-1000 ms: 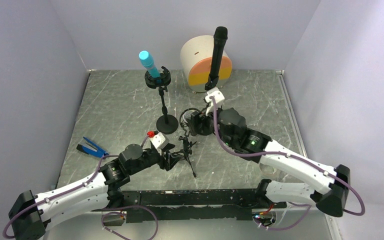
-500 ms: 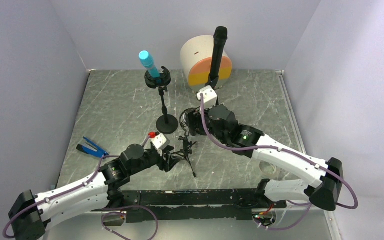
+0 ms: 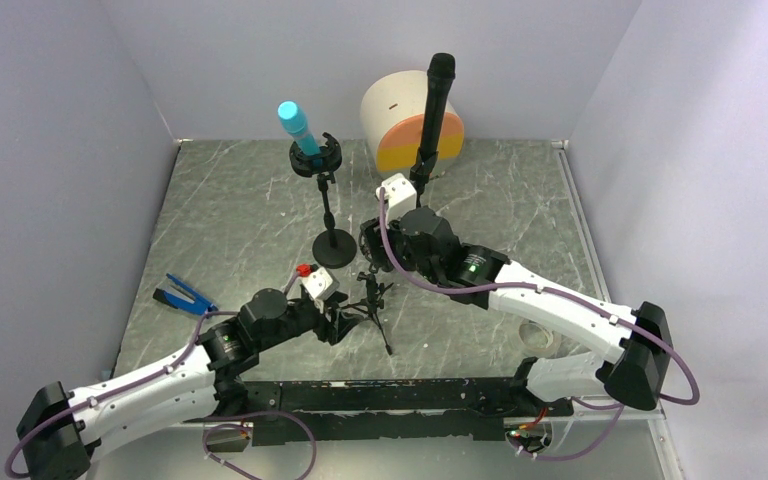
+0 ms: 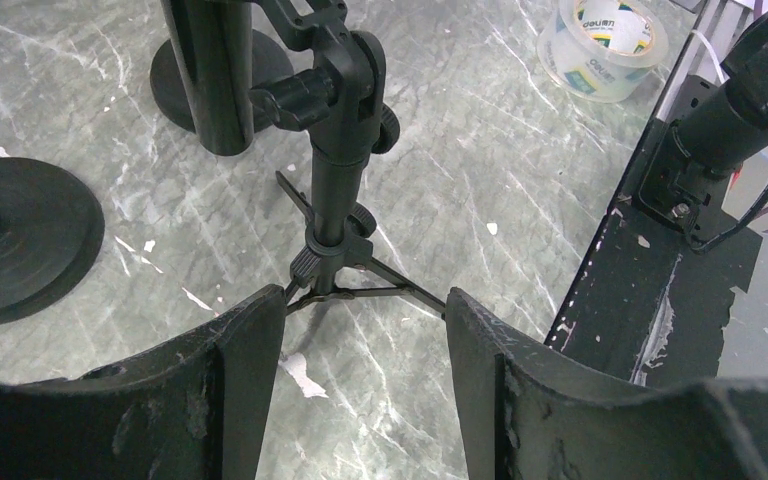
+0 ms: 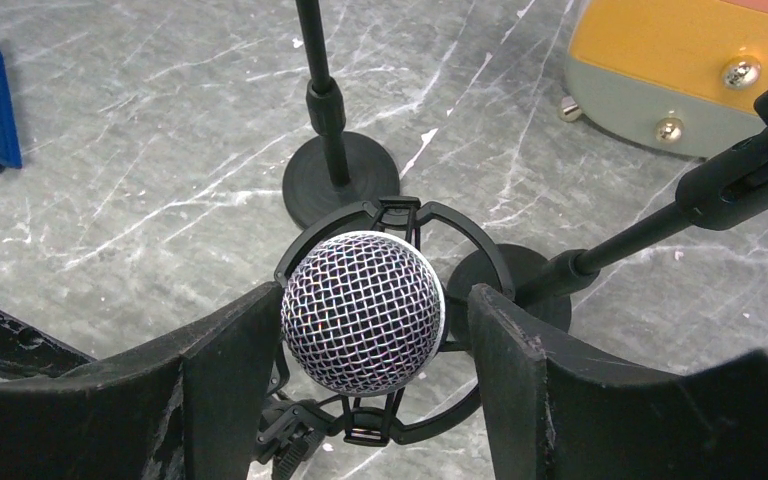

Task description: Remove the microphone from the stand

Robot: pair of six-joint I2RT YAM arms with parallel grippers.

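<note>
Nothing is lifted yet: the mesh-headed microphone [image 5: 363, 311] is held in its shock mount [image 5: 457, 222], seemingly untouched between the right gripper's [image 5: 372, 305] parted fingers; the tripod stand [image 4: 338, 190] is just beyond the spread left gripper's fingertips.

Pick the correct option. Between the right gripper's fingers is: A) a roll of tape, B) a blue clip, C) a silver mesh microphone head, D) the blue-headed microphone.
C: the right wrist view shows the round mesh microphone head sitting in its black ring mount, between the fingers of the right gripper.
</note>
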